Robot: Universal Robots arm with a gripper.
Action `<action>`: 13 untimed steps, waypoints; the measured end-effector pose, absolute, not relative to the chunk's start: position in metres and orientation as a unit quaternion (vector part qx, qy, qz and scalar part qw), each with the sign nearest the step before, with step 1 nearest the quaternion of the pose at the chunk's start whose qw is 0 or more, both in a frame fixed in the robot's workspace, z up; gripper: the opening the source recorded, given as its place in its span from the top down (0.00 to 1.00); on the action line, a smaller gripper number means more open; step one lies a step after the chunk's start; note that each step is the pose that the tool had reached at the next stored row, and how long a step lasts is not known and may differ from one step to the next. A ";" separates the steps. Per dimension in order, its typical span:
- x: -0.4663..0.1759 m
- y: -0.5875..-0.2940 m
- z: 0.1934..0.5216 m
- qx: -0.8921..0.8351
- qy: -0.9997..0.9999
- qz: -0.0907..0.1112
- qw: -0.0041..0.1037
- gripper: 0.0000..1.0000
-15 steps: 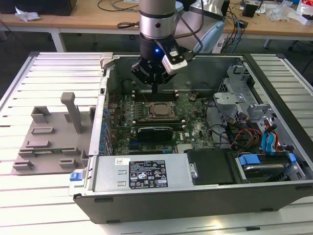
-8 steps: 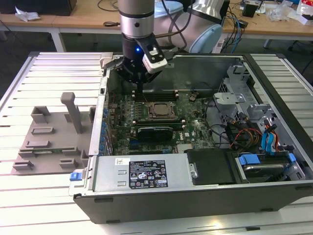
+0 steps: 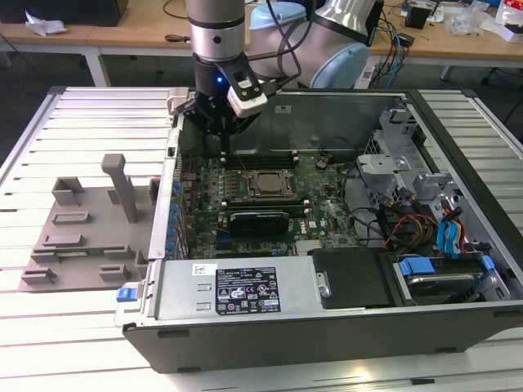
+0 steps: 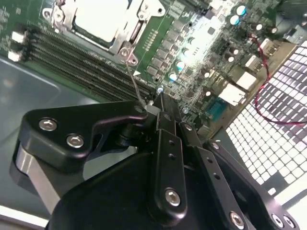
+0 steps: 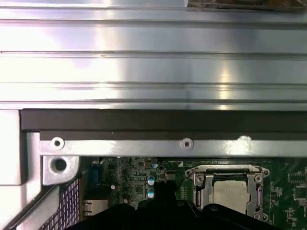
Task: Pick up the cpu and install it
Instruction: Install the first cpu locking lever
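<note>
The cpu lies flat in the motherboard socket, its silver-grey top framed by the metal load plate; it also appears in the second wrist view and in the exterior view. My gripper hangs inside the open computer case, to the exterior view's left of the socket, over the memory slots. Its black fingers are pressed together at the tips, so the gripper is shut. A thin wire socket lever runs from the socket corner to the fingertips; whether it is pinched I cannot tell.
The case's black rim and metal side wall are close to the gripper. A black card sits below the socket, with drive bays and cables at the exterior view's right. A grey fixture stands on the slatted table outside the case.
</note>
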State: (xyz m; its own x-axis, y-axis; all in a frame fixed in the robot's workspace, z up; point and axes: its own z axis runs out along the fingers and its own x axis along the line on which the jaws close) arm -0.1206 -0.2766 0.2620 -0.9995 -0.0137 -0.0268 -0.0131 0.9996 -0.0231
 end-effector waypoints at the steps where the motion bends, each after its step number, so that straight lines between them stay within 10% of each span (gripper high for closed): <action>1: -0.120 -0.276 0.262 -0.008 1.000 -0.011 0.014 0.89; 13: -0.108 -0.276 0.261 -0.009 1.000 -0.011 0.014 0.89</action>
State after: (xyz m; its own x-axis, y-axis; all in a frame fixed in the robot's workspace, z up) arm -0.1079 -0.2756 0.2609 -0.9995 -0.0191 -0.0268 -0.0185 0.9996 -0.0230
